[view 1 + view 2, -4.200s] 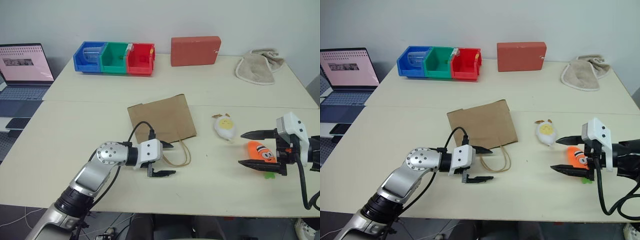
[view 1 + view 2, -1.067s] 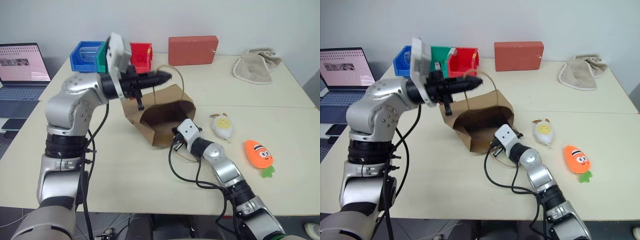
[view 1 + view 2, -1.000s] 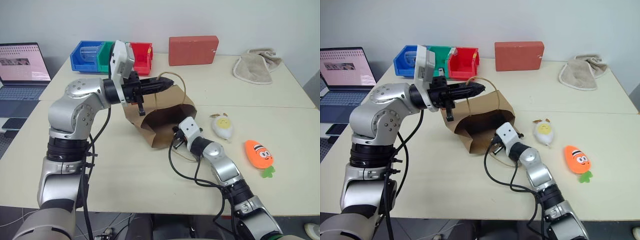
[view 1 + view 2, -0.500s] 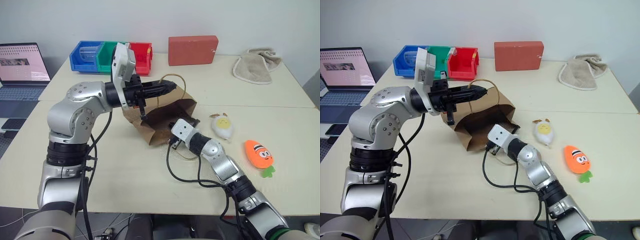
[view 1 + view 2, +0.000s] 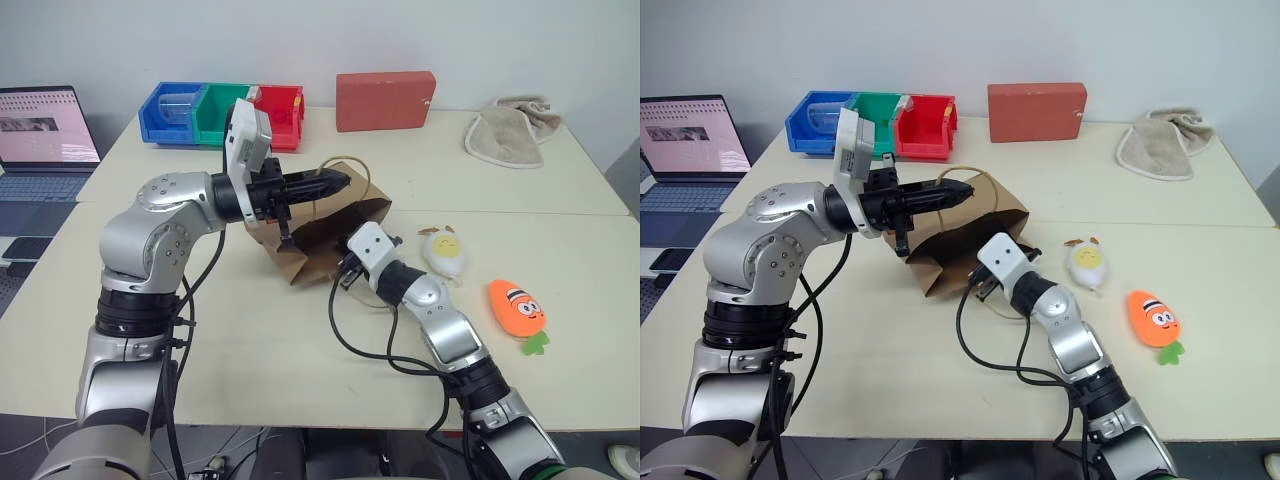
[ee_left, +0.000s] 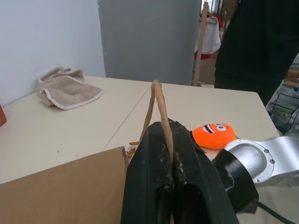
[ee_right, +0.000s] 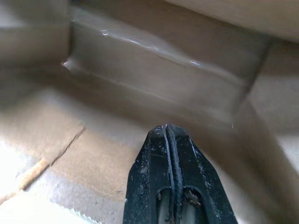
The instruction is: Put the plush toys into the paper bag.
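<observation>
left gripper (image 6: 167,135) pinches the bag (image 5: 330,225) handle; closed right gripper (image 7: 167,133) sits inside the bag mouth; toys (image 5: 448,254) beside it

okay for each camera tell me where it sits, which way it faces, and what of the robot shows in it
Left and right eye views: head, looking down over the table; both arms, paper bag.
Left wrist view: looks along the left gripper, shut on the bag handle, toward the carrot toy.
Right wrist view: the shut right gripper faces the bag's inside.
Shared: bag in all; carrot in eye and left wrist views.
</observation>
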Robot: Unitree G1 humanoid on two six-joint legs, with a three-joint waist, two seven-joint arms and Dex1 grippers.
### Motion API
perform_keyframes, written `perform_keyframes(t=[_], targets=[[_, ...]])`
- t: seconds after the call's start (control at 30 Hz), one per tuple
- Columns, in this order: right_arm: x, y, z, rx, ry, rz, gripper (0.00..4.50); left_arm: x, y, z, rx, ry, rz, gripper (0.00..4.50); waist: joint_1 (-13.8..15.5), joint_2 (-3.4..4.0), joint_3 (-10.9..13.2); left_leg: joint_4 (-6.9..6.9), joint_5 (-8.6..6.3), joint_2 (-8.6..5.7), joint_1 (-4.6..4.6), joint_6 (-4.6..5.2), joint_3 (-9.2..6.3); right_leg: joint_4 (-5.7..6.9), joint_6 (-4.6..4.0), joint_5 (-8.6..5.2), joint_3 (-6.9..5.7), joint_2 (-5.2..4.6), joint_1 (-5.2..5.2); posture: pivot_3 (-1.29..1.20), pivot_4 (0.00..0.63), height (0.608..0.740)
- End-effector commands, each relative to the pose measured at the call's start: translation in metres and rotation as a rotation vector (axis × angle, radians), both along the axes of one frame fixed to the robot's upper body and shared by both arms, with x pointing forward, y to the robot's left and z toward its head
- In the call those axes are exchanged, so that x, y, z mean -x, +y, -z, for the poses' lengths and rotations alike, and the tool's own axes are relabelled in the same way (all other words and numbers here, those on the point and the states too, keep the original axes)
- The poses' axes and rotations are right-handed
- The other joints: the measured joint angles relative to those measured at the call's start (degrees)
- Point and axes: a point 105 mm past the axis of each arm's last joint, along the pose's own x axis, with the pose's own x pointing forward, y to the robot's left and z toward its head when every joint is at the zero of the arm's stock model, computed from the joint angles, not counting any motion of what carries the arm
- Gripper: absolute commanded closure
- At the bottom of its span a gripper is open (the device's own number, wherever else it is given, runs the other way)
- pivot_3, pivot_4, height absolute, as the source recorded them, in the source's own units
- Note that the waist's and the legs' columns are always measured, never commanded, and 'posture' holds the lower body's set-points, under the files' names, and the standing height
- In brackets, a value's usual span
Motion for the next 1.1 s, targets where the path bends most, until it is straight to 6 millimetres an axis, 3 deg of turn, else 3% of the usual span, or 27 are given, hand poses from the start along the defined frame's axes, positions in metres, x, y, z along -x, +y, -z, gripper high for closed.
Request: perform_keyframes(t=[0.03,0.4,0.77,1.1], targets=[[0.001,0.001,-0.015,-0.108,0.038,0.005,4.46,0.009,-0.001,-0.008,-0.003,-0.04,0.024,4.5,0.0,0.0,0.0,0.0,0.0,0.0,0.0,0.0,-0.01,0.0,0.0,0.0,0.0,0.0,-0.01,0.0,0.15,0.74],[-0.002,0.022,-0.012,-0.17,0.1,0.022,4.46,0.014,-0.006,-0.005,0.018,-0.012,0.037,4.5,-0.2,0.0,0.0,-0.01,0.0,0.02,0.0,0.0,-0.01,0.0,0.01,-0.01,-0.01,0.01,-0.02,0.0,0.15,0.74],[-0.018,0.029,0.023,-0.142,0.146,0.126,4.46,0.014,-0.007,-0.013,0.057,-0.004,0.031,4.5,-0.2,0.0,0.0,-0.02,0.0,0.02,0.0,0.0,0.0,0.0,0.0,0.0,-0.01,0.01,-0.03,0.0,0.15,0.74],[-0.016,0.028,0.035,-0.154,0.208,0.134,4.46,0.002,0.009,-0.058,0.109,-0.133,-0.044,4.5,-0.2,0.0,0.0,-0.02,0.0,0.02,0.02,0.0,0.0,0.0,0.05,-0.04,-0.01,0.02,-0.03,0.0,0.15,0.74]])
